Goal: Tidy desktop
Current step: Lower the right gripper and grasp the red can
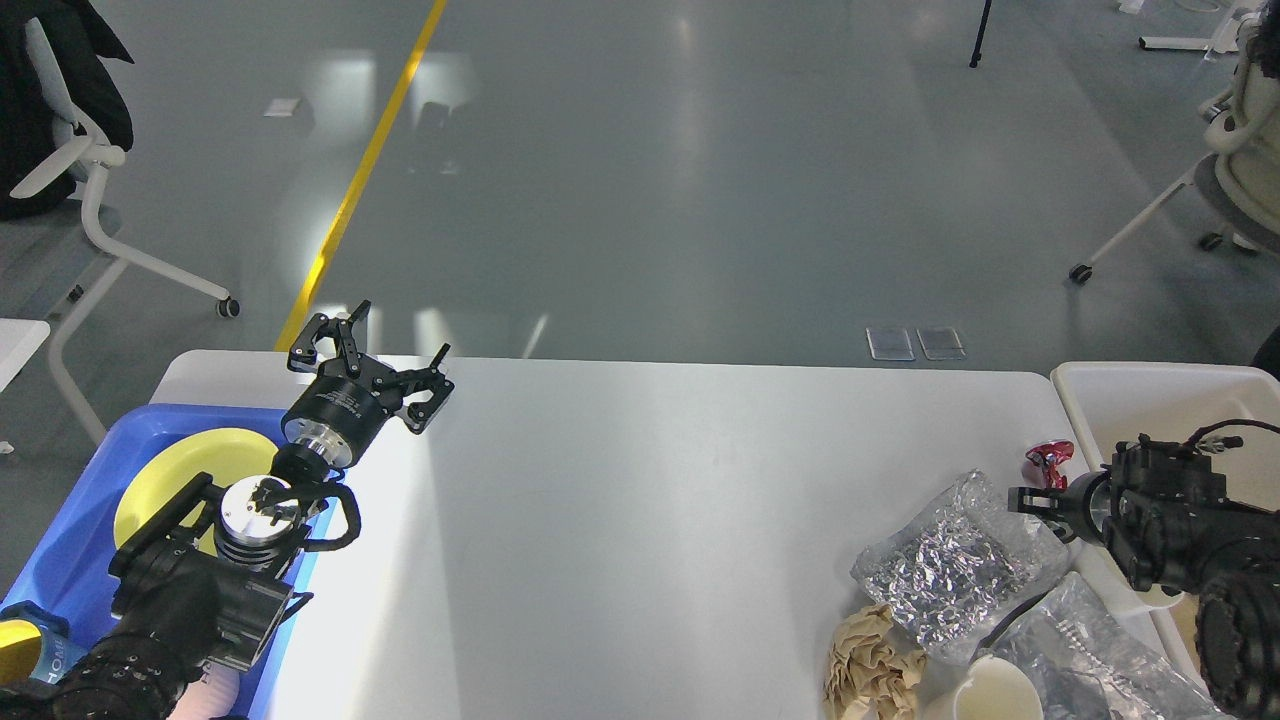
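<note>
- At the far left, a blue tray point(70, 560) sits on the near-left corner of the desk point(640, 500) and holds a yellow plate point(165, 480); something yellow with a blue band point(25, 640) shows at the tray's near edge, cut off by the picture.
- The left end effector point(378, 362) is raised above the desk's far-left part, just right of the tray. Its two fingers stand wide apart, nothing lies between them, and it touches nothing.
- The desk is a large white top with rounded corners that fills the lower half of the view; its broad middle is bare and glossy.
- Near the right front edge lies crumpled tan paper point(872, 665), and beside it the rim of a cream cup point(995, 690).
- Just behind them is a clear bag of crinkled silver foil point(950, 565), with a second clear plastic bag point(1090, 650) to its right.
- A small red object point(1048, 460) lies near the desk's right edge, behind the foil bag.
- The right end effector point(1030, 500) points left, low over the foil bag's right end and just beside the red object. It is dark and its fingers are slightly apart; I cannot tell whether it touches the bag.
- A cream-white bin point(1150, 400) stands at the far right, against the desk's edge.
</note>
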